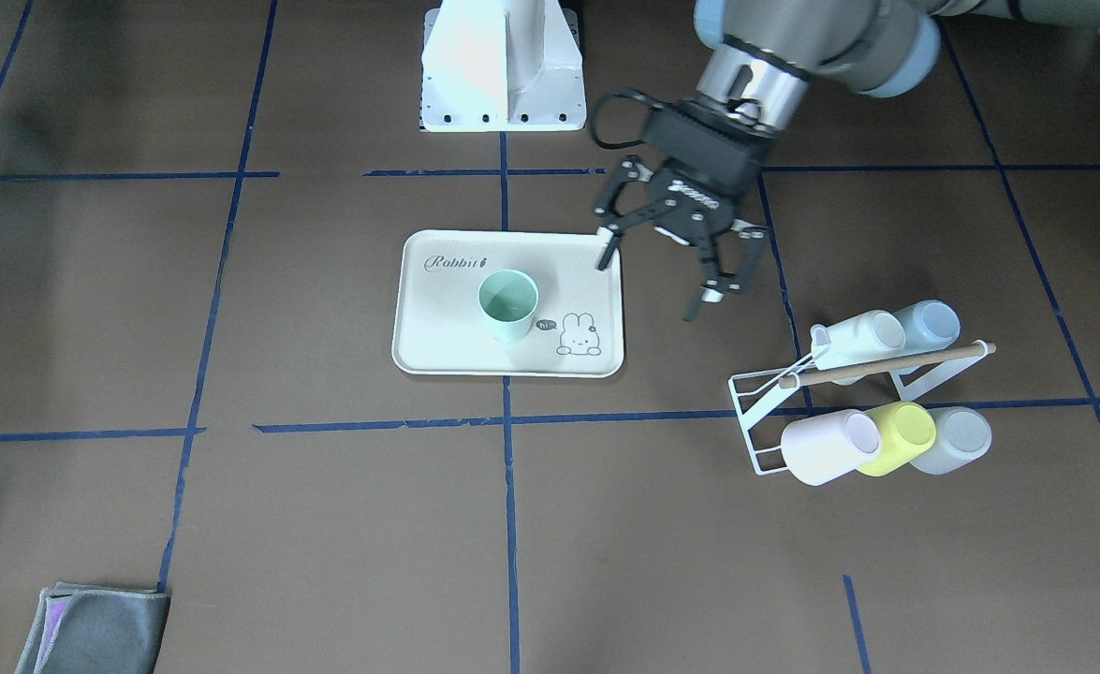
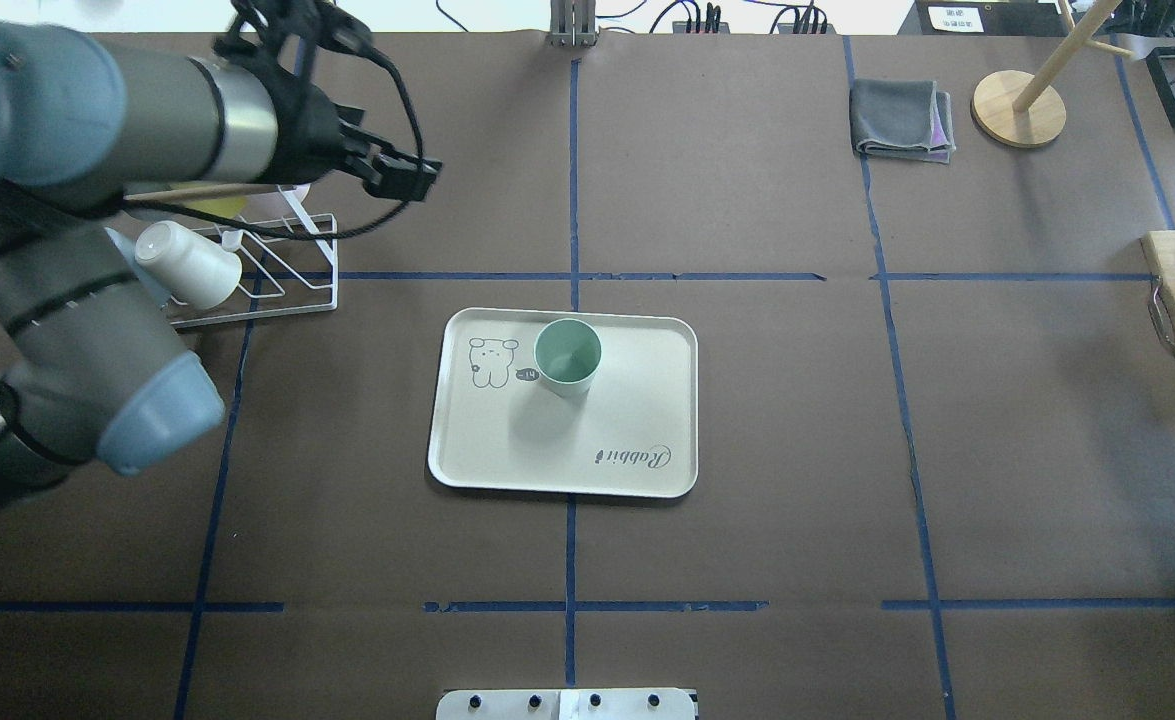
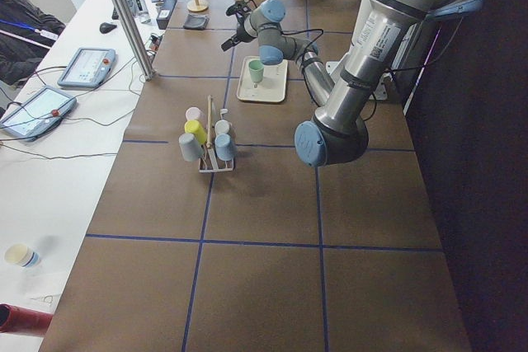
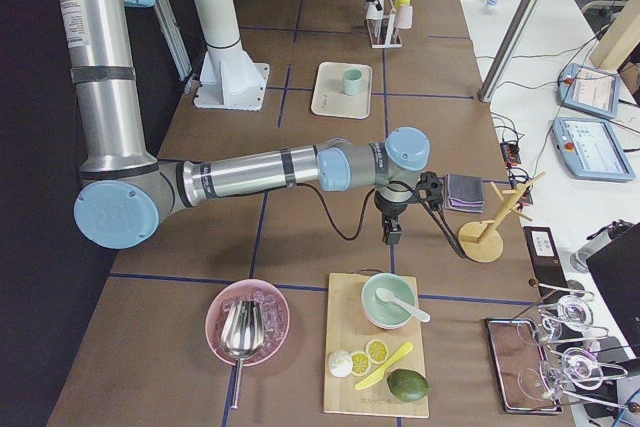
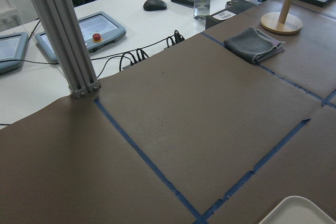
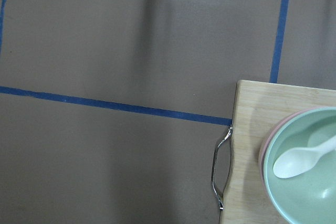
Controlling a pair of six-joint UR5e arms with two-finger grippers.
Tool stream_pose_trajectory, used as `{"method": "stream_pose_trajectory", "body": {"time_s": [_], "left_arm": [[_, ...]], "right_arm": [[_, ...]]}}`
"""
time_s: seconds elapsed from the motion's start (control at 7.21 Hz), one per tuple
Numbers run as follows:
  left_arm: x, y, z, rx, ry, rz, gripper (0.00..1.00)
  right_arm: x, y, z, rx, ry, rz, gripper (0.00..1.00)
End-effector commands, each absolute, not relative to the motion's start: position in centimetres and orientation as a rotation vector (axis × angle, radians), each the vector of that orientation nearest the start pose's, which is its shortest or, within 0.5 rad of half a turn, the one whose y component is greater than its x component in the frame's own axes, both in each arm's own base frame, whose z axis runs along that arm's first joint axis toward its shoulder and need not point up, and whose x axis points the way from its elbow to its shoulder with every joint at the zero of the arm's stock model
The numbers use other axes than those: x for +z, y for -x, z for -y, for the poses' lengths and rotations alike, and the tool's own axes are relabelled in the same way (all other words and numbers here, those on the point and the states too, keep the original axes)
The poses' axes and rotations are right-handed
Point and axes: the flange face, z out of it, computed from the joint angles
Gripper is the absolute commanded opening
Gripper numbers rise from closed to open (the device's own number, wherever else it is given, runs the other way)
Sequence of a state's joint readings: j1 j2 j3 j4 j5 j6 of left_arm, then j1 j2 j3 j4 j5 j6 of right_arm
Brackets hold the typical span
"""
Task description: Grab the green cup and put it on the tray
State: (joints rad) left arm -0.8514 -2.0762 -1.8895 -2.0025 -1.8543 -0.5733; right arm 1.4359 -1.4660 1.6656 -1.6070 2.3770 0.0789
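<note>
The pale mint-green cup [image 1: 508, 304] stands upright on the cream "Rabbit" tray [image 1: 447, 328], near the bunny drawing. It also shows in the overhead view [image 2: 567, 355] on the tray [image 2: 597, 440]. My left gripper [image 1: 651, 285] is open and empty, raised above the table just off the tray's edge, apart from the cup. In the overhead view the left gripper [image 2: 399, 176] sits up-left of the tray. My right gripper [image 4: 390, 232] shows only in the exterior right view, far from the tray; it is open.
A white wire rack [image 1: 849, 393] holds several pastel cups, among them a yellow one [image 1: 901, 435] and a pale blue one [image 1: 929, 323]. A grey cloth [image 2: 902, 120] and a wooden stand [image 2: 1017, 105] lie far right. A cutting board [image 6: 252, 145] bears a green bowl [image 6: 304, 166].
</note>
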Motion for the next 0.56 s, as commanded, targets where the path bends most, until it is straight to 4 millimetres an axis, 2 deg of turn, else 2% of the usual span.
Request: {"method": "stream_pose_trajectory", "body": {"time_s": [0.0,0.14,0.28,0.42], "left_arm": [[25.6,-15.1,56.2,0.202,-0.594,-1.013,0.99],[30.5,-8.0,58.0,0.087,-0.462,-1.041,0.99],[35.4,-3.0,58.4,0.058,-0.418,-1.046,0.99],[41.7,0.4,57.8,0.134,-0.433,-0.976,1.00]], "right_arm": [[56.0,0.4,54.2,-0.098,-0.068,0.817,1.00],[55.8,0.4,54.5,-0.096,-0.071,0.816,1.00],[56.0,-0.5,54.5,-0.081,-0.075,0.812,1.00],[56.0,-1.3,54.4,-0.069,-0.082,0.806,1.00]]}}
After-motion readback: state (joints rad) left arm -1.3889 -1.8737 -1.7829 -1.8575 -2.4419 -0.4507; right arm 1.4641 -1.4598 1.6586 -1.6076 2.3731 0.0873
